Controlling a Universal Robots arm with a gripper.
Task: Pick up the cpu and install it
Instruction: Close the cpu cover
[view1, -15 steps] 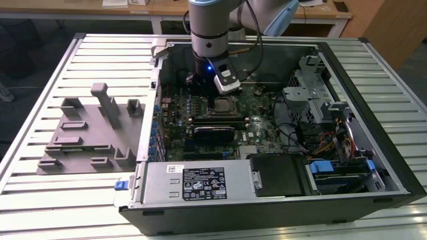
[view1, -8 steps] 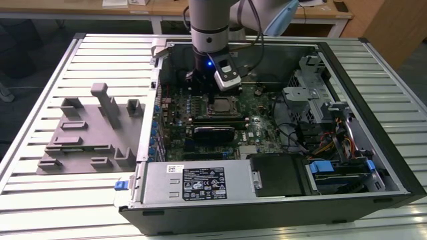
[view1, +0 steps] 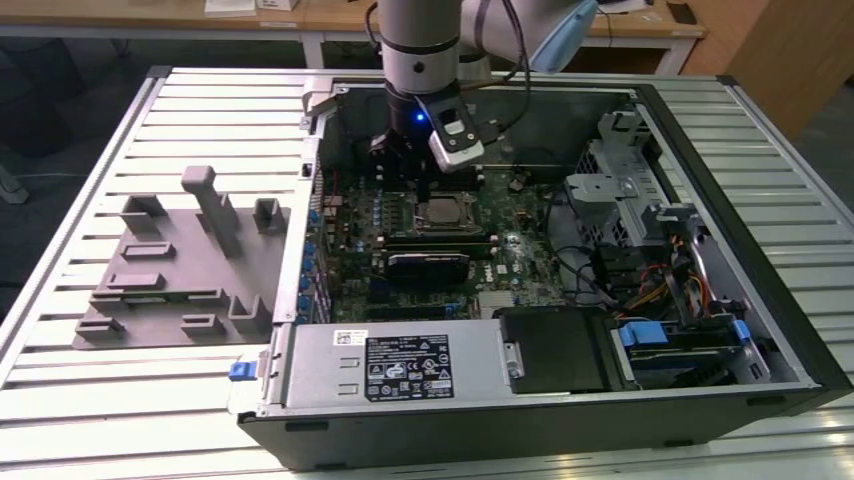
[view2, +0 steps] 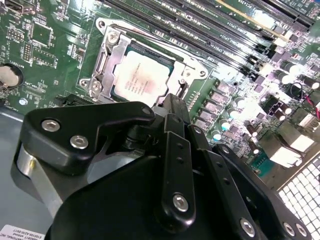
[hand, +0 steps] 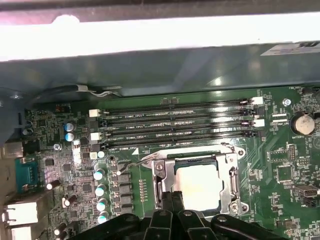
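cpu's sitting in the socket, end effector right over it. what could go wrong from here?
1. The end effector hangs at the edge of the cpu; sideways drift may shift it in the socket frame.
2. That frame's raised metal sits close to the tip and might snag it.
3. The capacitors nearby could be hit by the wide black linkage.

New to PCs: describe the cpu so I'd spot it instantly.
Inside the open computer case, find the green board. Beside its long black slots sits a metal frame; the cpu is the flat silver square within it, shiny with printed text.
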